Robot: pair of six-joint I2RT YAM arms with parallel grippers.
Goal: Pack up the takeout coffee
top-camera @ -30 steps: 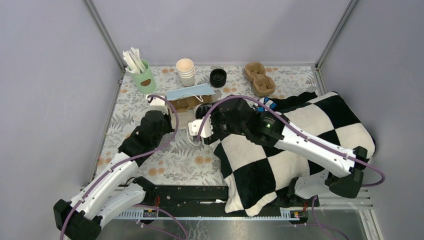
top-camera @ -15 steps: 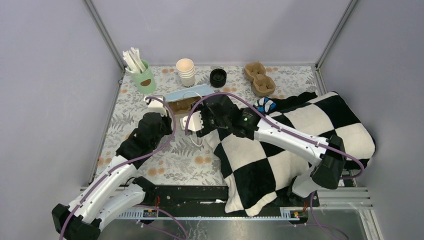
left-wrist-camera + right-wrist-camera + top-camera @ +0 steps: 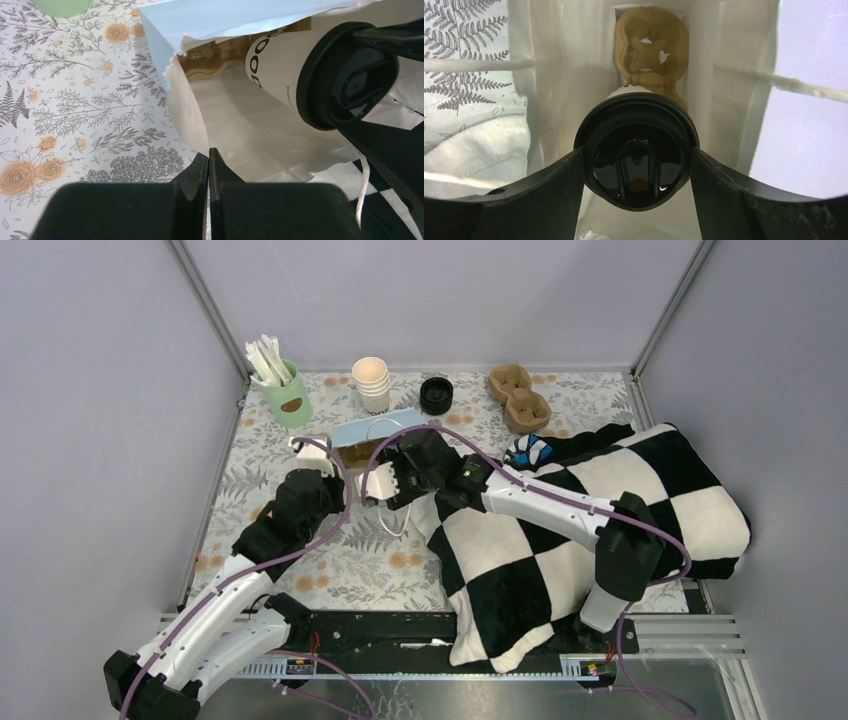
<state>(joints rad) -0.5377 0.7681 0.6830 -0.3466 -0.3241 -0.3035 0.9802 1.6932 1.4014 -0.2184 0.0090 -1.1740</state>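
Seen from above, the right arm hides the takeout coffee (image 3: 636,172), which lies sideways at centre frame, its base inside the white bag (image 3: 240,130). The right gripper (image 3: 636,150) clamps its black lid. The left gripper (image 3: 208,167) is pinched closed on the bag's lower edge.

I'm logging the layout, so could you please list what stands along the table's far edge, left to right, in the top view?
Mint-green cup of white sticks, stack of cream cups, black round object, brown pulp cup carrier.

The left fingers (image 3: 192,176) pinch together while the right fingers (image 3: 549,195) clamp wider.
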